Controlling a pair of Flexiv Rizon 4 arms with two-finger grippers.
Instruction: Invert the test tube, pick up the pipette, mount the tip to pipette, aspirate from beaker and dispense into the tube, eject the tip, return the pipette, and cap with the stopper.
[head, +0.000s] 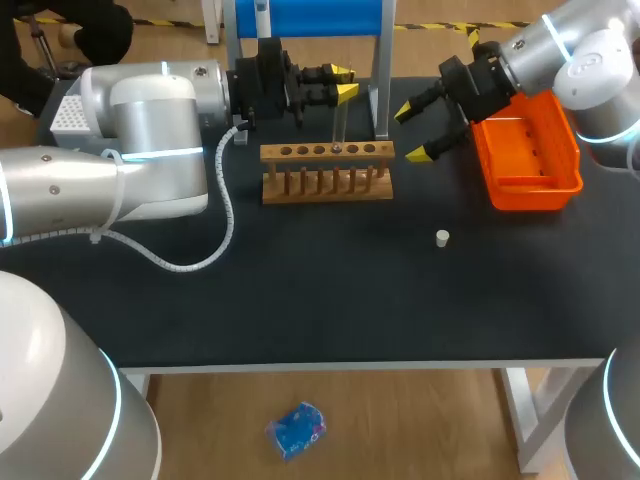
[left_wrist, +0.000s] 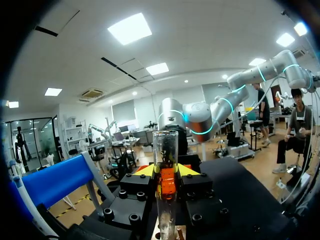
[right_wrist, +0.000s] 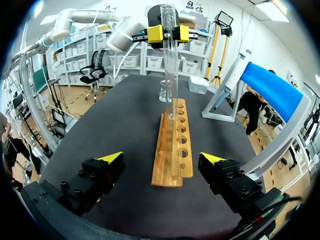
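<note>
Overhead, test tube (head: 338, 126) barely shows between left fingers (head: 346, 92).

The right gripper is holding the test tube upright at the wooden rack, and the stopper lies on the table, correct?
No: the left gripper holds the test tube upright at the wooden rack, as the right wrist view shows. The stopper does lie on the table.

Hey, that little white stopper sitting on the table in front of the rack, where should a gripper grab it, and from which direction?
Take the stopper by its side walls, coming straight down from above. It looks like a short plug standing alone on the table with nothing touching it, so there is room on either side. The open right gripper seems nearest.
</note>
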